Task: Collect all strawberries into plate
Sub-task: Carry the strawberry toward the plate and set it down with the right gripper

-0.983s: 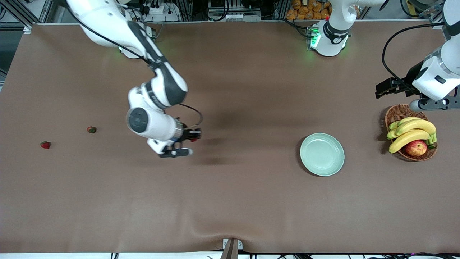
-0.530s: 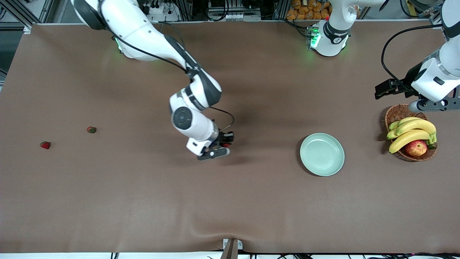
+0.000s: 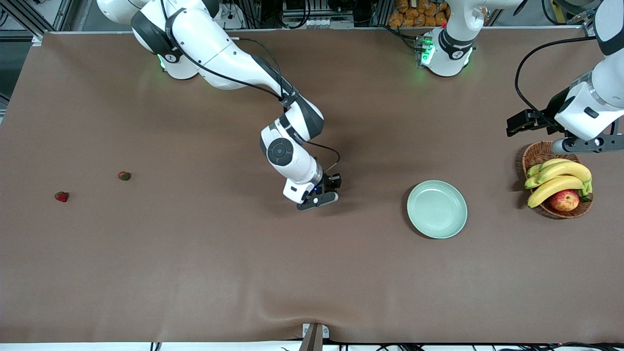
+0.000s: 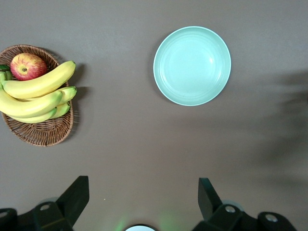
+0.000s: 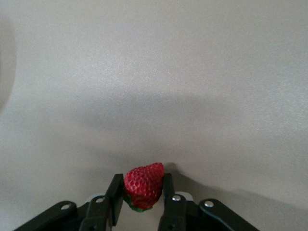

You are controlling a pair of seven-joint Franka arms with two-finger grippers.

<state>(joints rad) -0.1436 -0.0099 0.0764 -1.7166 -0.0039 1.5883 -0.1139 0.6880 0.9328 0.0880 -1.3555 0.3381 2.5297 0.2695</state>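
Front view shows me the right gripper (image 3: 325, 191) low over bare brown table (image 3: 312, 273), roughly midway along its length, with the plate (image 3: 437, 209) well apart from it toward the left arm's end. My right wrist view gives the grip plainly: a strawberry (image 5: 143, 186) sits pinched between the two black fingers (image 5: 113, 195), red tip pointing away from the camera, nothing but plain tabletop under it. I see nothing on the table between that gripper and the plate.

The mint-green plate has nothing in it; its rim is clear of everything, and the wicker basket (image 3: 538, 155) stands near it at the left arm's end, close to the table's edge. That basket holds a bunch of bananas (image 3: 558, 179) and an apple (image 3: 564, 200).

Two more strawberries lie at the right arm's end of the table: one (image 3: 124, 175) farther from the front camera, the other (image 3: 61, 196) nearer to it and close to the table's end edge. They are apart from each other with bare cloth all around.

My left gripper (image 3: 536, 122) waits over the table just beside the basket, and the left wrist view shows its jaws spread wide with nothing between them. From there the fingers (image 4: 74, 197) frame plate and basket.
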